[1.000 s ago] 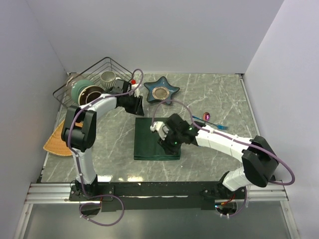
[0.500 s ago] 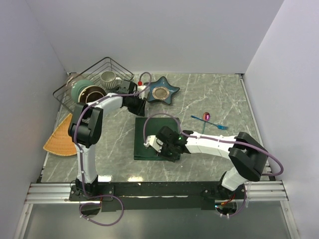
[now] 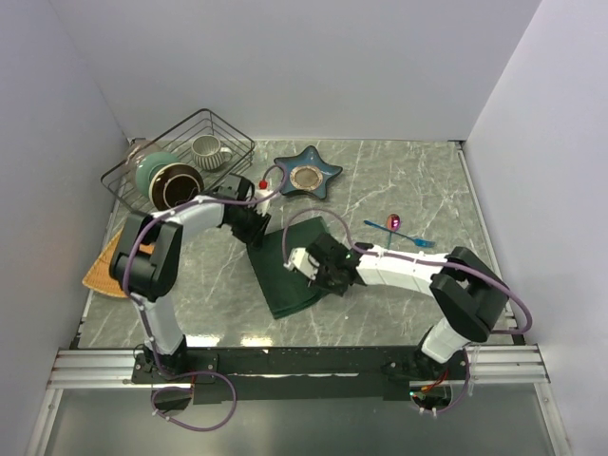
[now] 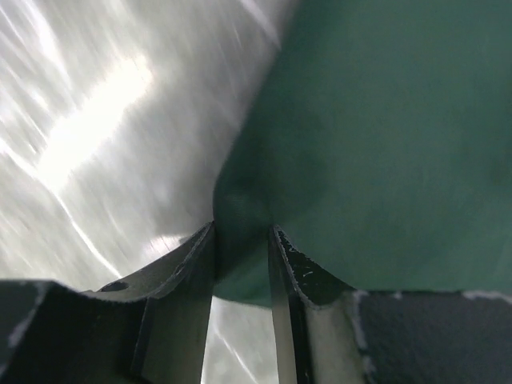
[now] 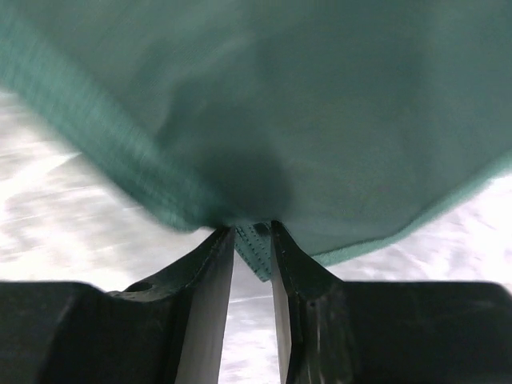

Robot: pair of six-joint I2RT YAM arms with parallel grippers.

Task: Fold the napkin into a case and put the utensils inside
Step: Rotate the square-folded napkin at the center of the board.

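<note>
dark green napkin (image 3: 285,285) lies skewed mid-table, fold in hand. left gripper (image 3: 255,230) pinches its far-left corner; right gripper (image 3: 313,266) pinches a layered edge. next: likely carry both pinches together. blue utensil (image 3: 404,235) and pink utensil (image 3: 395,220) lie right, crossed. wrist views blurred; layer count unclear.

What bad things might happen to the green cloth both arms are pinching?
The left pincer grips only a corner of the napkin, and the right pincer only an edge, so either might slip off. A pull in different directions might undo the folded layers. The utensils lie near the right arm and might get knocked.
</note>
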